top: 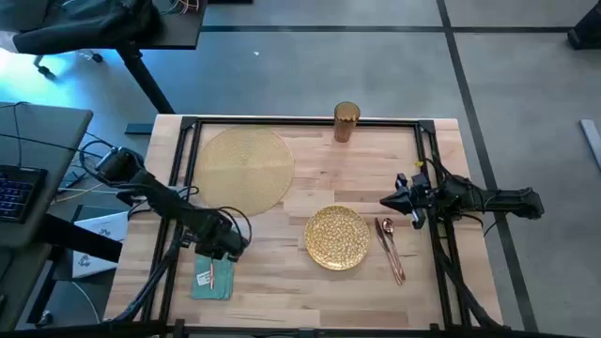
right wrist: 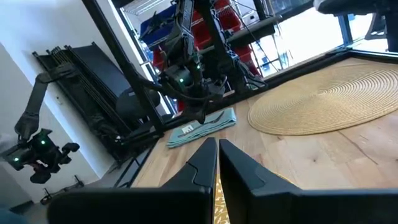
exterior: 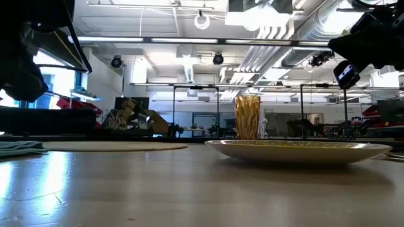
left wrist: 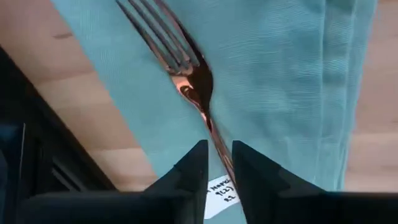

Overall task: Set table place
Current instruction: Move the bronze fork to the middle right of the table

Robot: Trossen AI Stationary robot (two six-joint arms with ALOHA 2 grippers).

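Left gripper (top: 225, 246) is positioned low over the teal napkin (top: 212, 277) at the table's (top: 282, 300) near-left corner. Its fingers (left wrist: 193, 171) are seen in the left wrist view almost together, w/ the thin handle of the fork (left wrist: 189, 78) passing through the narrow gap between them; whether the handle is actually pinched cannot be told. Fork is laid along the napkin (copper-toned in this view), tines pointing away from the gripper. A small white label (left wrist: 221, 190) is visible on the napkin just beside the fingertips.

Right gripper (top: 390, 200) is held above the table's right side, approx. beside the right rail, pointing toward the centre. Its fingers (right wrist: 202, 162) are seen in the right wrist view brought together, nothing between them.

Round woven placemat (top: 241, 169) is laid at the far-left part of the table. Glittery gold plate (top: 337, 238) is set apart from it, nearer the front and right of centre. Copper spoon (top: 385, 232) and knife (top: 397, 258) are laid side by side just right of the plate. Amber cup (top: 346, 122) is stood upright at the far edge, near the middle. In the low view, the cup (exterior: 247, 116) is seen behind the plate (exterior: 297, 150).
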